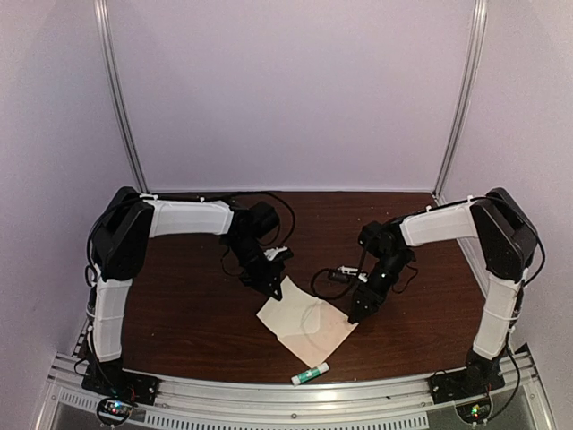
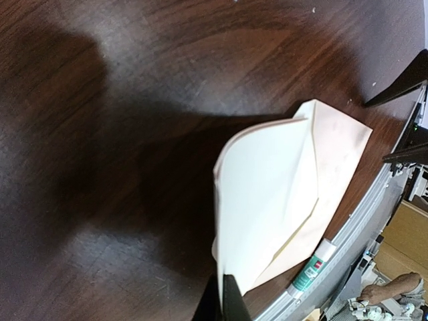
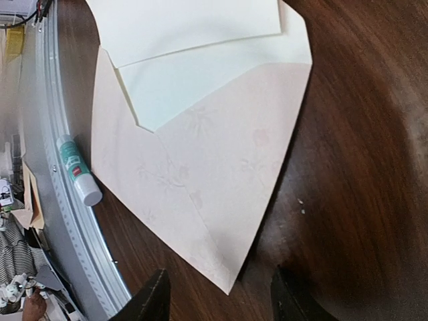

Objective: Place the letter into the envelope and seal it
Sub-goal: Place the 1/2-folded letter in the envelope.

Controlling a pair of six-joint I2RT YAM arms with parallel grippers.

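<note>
1. Glue stick (image 1: 311, 374): lies along the near edge of the table (image 1: 197, 305), just beside the envelope's near side. Neither hand is on it.
2. Envelope (image 3: 221, 174): lies flat near the middle of the near edge, turned diagonal to the table's edges. Its seamed face is up. The pocket mouth faces the far left corner, and its opposite corner points toward the right edge.
3. Right hand (image 3: 221, 273): spread and empty, low over the table at that pointed corner. One finger stands on each side of the tip. You cannot tell whether either touches the paper.
4. Letter (image 3: 187, 23): lies on the far side of the envelope. Its leading edge rests on the pale inner face at the mouth. The pictures do not show whether it has passed under the front panel.
5. Left hand (image 2: 227, 297): pressed together, pinching the letter's far end and lifting it so the sheet bows upward.
6. Governing relation:
   - The letter runs from your left hand down toward the pocket, and the right hand sits past the envelope's closed end.
   - Judged from this, the feed goes from left hand toward right hand.
   - The left hand is the nearer to the letter, and the right hand is placed to brace the envelope.
</note>
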